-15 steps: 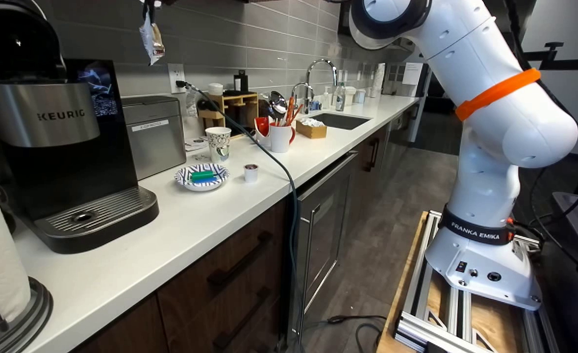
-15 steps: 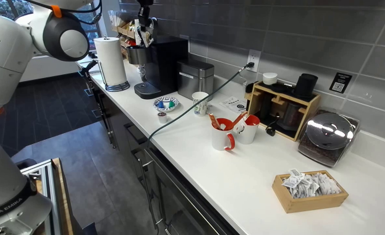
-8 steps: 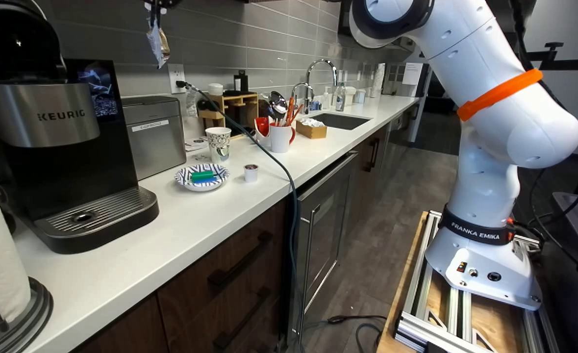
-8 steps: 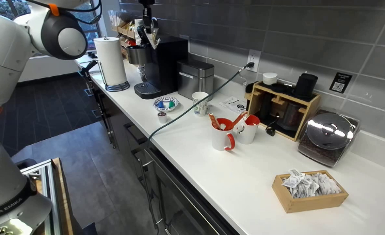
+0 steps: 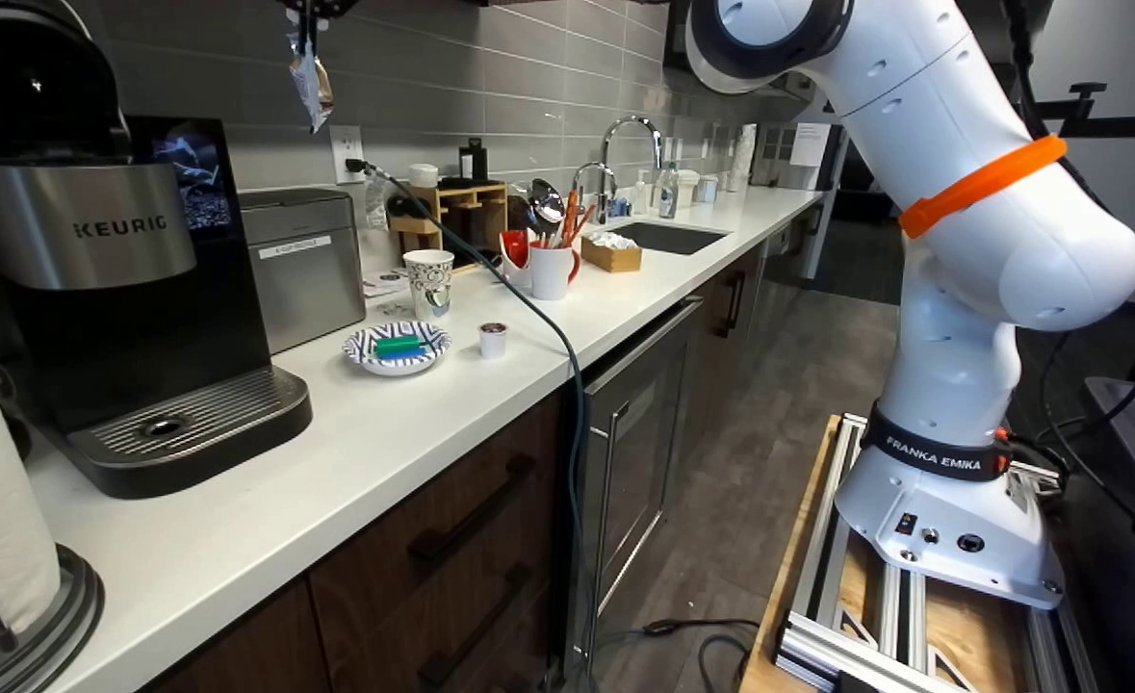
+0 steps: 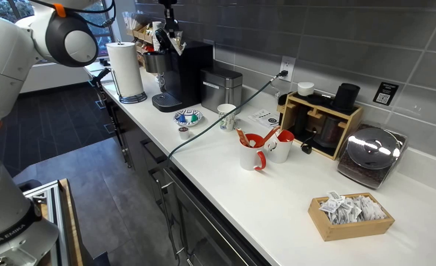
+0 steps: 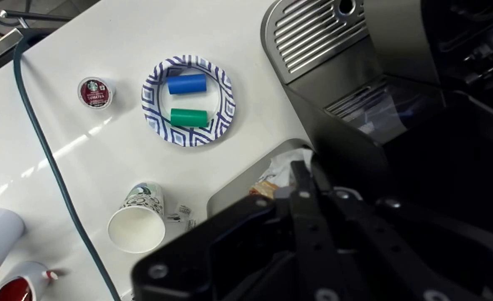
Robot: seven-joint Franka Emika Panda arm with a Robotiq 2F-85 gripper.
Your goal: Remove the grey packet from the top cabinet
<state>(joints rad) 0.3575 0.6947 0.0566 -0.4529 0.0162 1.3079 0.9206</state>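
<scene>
Out in the open, shifted a little right

The long counter (image 5: pixel 374 423) runs below; of the top cabinet (image 5: pixel 432 3) only a dark edge shows at an exterior view's upper border. The arm (image 5: pixel 1029 241) stands at the right there, the coffee machine (image 5: pixel 124 241) at the near left. Over the past second the gripper (image 5: pixel 308 43) has moved slightly right in both exterior views, clenched on the upper end of the grey packet (image 5: pixel 312 89). The grey packet has gone with it and hangs above the counter, so removal looks done or nearly so; setting down probably remains.
</scene>
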